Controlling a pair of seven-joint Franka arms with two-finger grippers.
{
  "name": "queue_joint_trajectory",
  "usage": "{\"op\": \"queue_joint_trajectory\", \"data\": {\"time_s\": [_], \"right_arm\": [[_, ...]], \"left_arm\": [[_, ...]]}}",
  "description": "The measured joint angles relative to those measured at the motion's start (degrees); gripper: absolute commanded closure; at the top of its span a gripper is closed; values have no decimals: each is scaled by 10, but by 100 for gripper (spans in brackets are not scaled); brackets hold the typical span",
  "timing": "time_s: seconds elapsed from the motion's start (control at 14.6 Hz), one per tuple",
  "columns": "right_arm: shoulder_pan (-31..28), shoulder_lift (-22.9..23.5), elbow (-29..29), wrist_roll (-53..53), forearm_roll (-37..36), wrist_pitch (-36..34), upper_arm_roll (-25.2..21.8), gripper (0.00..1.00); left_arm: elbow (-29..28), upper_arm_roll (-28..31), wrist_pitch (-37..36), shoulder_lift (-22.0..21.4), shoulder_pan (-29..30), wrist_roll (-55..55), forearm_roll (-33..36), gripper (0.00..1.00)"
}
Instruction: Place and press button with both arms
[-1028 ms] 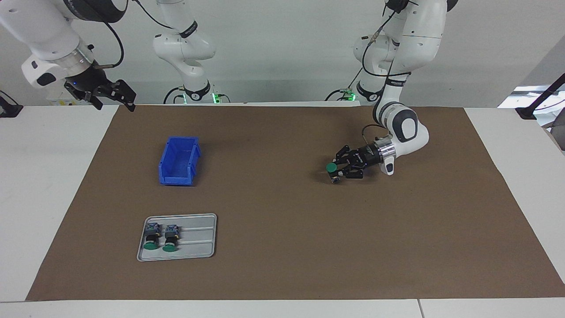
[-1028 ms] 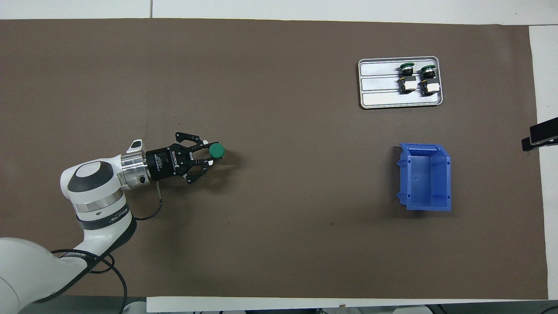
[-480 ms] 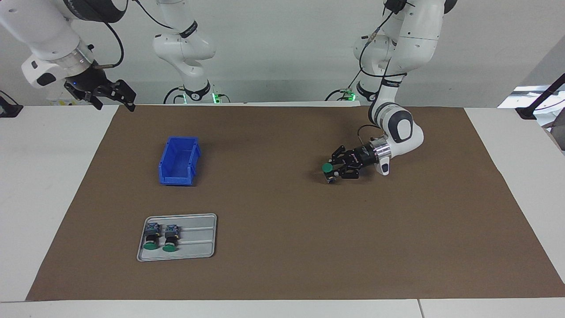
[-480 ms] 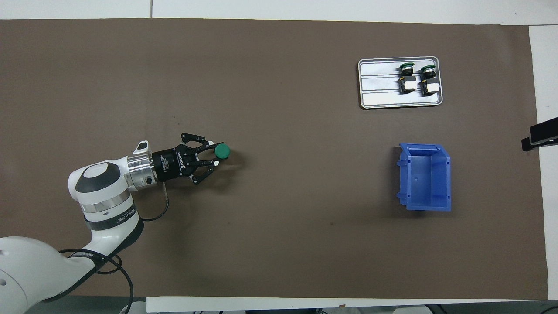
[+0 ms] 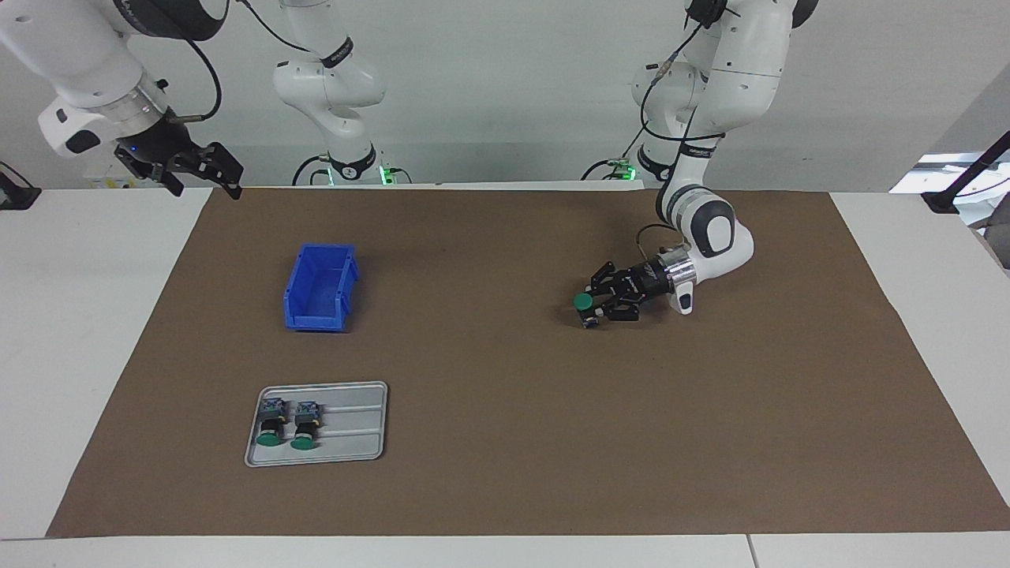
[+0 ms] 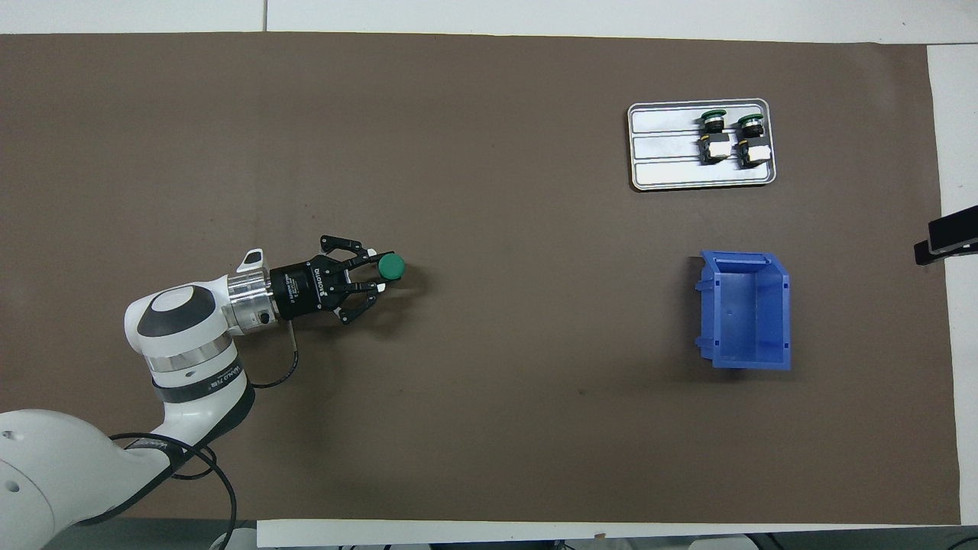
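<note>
Gripping the button (image 5: pixel 583 301), left end effector (image 5: pixel 597 303) shifted slightly toward table centre

Open brown mat (image 5: pixel 489 442) surrounds the blue bin (image 5: pixel 319 285) on all sides. Obstacles: the grey tray (image 5: pixel 347 454) with two buttons, farther from the robots than the bin, and the left gripper (image 5: pixel 597 306), low and well apart toward the left arm's end.
</note>
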Motion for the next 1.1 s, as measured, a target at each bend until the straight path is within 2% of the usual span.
{"op": "queue_joint_trajectory", "data": {"time_s": [0.21,0.82,1.03,1.1], "right_arm": [[0,0,0,0,0,0,0,0],[0,0,0,0,0,0,0,0],[0,0,0,0,0,0,0,0],[0,0,0,0,0,0,0,0]], "left_arm": [[0,1,0,0,0,0,0,77],[0,2,3,1,1,3,0,59],[0,2,8,1,1,3,0,51],[0,2,10,1,1,3,0,43]]}}
